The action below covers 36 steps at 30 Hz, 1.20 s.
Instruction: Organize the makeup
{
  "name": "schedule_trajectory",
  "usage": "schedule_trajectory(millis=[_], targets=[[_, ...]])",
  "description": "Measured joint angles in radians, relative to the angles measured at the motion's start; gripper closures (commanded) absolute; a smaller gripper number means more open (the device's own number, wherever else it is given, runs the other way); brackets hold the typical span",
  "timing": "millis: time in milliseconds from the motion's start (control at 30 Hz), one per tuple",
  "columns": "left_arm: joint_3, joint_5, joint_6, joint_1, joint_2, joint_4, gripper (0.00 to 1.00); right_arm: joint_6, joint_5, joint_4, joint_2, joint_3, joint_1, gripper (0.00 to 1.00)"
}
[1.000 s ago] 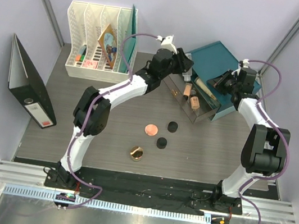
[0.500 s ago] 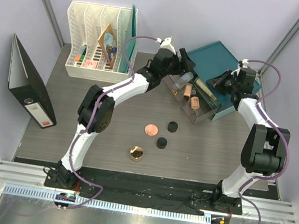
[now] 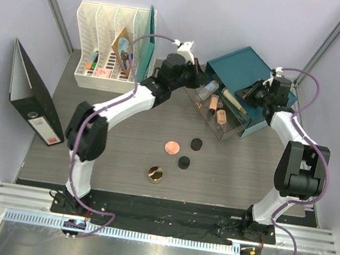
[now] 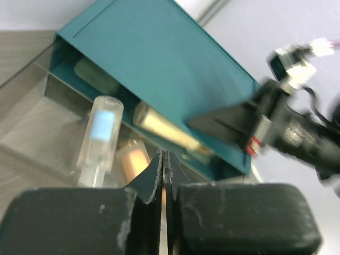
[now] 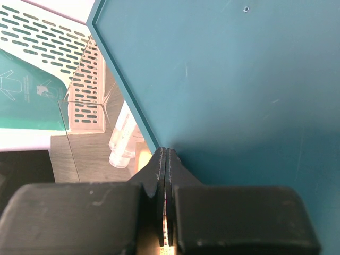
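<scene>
Contents of the clear tray [image 3: 224, 131] are only partly seen: the clear glass bottle [image 4: 101, 133], a peach tube [image 4: 134, 159] and the beige bottle [image 4: 162, 127] lie inside, partly hidden under the teal box [image 3: 248, 65]. Both claws are pressed together and empty. The left gripper [image 4: 164, 167] is held near the tray's left end, the right gripper [image 5: 165, 159] close against the box top; contact cannot be told. The coral compact [image 3: 171, 146], two black pots [image 3: 196, 144] and gold jar [image 3: 154, 175] are seen on the open table [image 3: 121, 152], well apart from the file rack [image 3: 109, 40] and binder [image 3: 31, 102].
</scene>
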Motion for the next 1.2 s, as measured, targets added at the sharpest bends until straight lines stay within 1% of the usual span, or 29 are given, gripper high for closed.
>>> schedule_trajectory(millis=[167,267,367,467,633,800,933,1067,1200], targets=[[-0.182,0.027,0.122,0.000,-0.230,-0.053,1.00,0.000,0.000,0.000,0.000,0.000,0.000,0.99],[-0.308,0.025,0.160,0.000,-0.320,-0.066,1.00,0.000,-0.001,0.000,0.001,0.000,0.000,0.99],[-0.392,0.026,0.173,0.000,-0.325,-0.087,1.00,0.000,-0.002,0.000,0.002,0.000,0.000,0.99],[-0.426,0.039,0.171,0.000,-0.274,-0.146,1.00,0.000,-0.002,0.000,0.002,0.001,0.000,0.99],[-0.387,0.094,0.164,0.000,-0.142,-0.204,1.00,0.000,-0.002,0.000,0.002,0.001,0.000,0.99],[-0.272,0.139,0.145,-0.008,-0.032,-0.241,1.00,0.000,-0.002,0.000,0.002,0.001,0.000,0.98],[-0.167,0.155,0.136,-0.020,0.006,-0.237,1.00,0.000,-0.002,0.000,0.002,0.001,0.000,0.98],[-0.109,0.171,0.118,-0.034,0.018,-0.243,1.00,0.000,-0.001,0.000,0.002,0.001,0.000,0.99],[-0.031,0.177,0.100,-0.050,0.070,-0.230,1.00,0.000,-0.002,0.000,0.004,0.001,0.000,0.99]])
